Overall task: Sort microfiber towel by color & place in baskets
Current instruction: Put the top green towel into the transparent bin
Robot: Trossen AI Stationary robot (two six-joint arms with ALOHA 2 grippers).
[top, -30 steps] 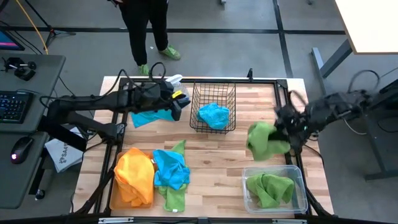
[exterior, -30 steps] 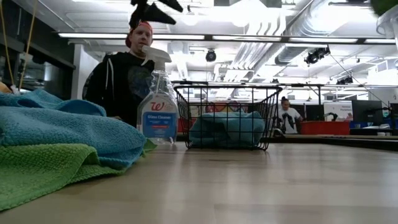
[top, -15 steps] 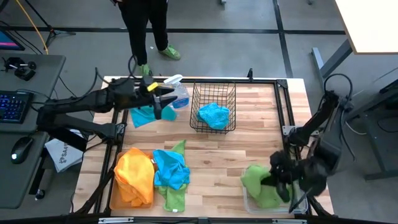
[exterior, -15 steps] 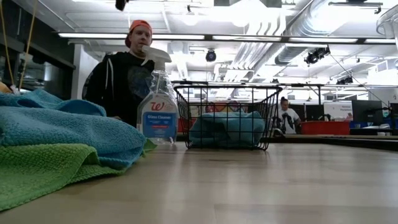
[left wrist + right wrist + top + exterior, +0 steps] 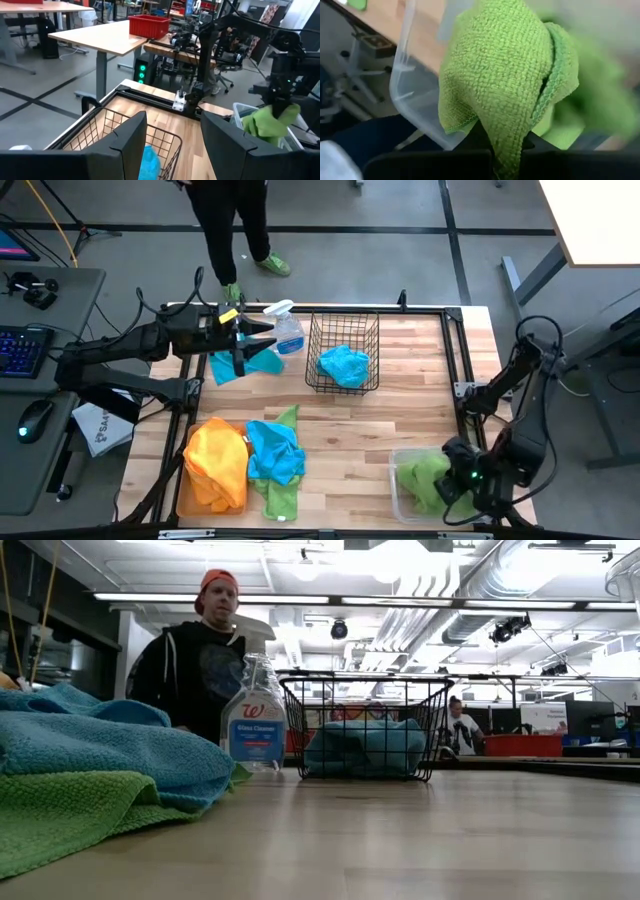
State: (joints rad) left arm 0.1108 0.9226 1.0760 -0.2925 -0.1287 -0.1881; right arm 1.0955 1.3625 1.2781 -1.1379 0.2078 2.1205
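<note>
My right gripper (image 5: 455, 483) hangs over the clear tub (image 5: 402, 460) at the table's near right corner, shut on a lime green towel (image 5: 495, 75). More green cloth (image 5: 425, 480) lies in the tub. My left gripper (image 5: 248, 345) is open, hovering above a blue towel (image 5: 228, 368) that lies flat near the far left edge. Another blue towel (image 5: 343, 365) sits in the black wire basket (image 5: 318, 330). An orange towel (image 5: 215, 460) lies on the tray, beside a blue towel (image 5: 272, 450) resting on a green one (image 5: 283, 490). My right gripper pinches the green towel between its two fingers at a bunched fold (image 5: 506, 142); the fingers hide the exact spot. The cloth drapes slack, with a stitched edge (image 5: 552, 90) showing, and hangs over the tub's rim (image 5: 402, 65) and the green cloth inside.
A clear spray bottle (image 5: 285, 330) stands between my left gripper and the wire basket. A person (image 5: 205, 650) stands beyond the far edge. Bare wood (image 5: 360, 430) stretches across the table's middle. A black frame rail (image 5: 465, 370) runs along the right side.
My right gripper has carried the green towel from above the table's right side toward the near edge and down over the clear tub. My left gripper has drawn back from the wire basket toward the table's left, past the spray bottle.
</note>
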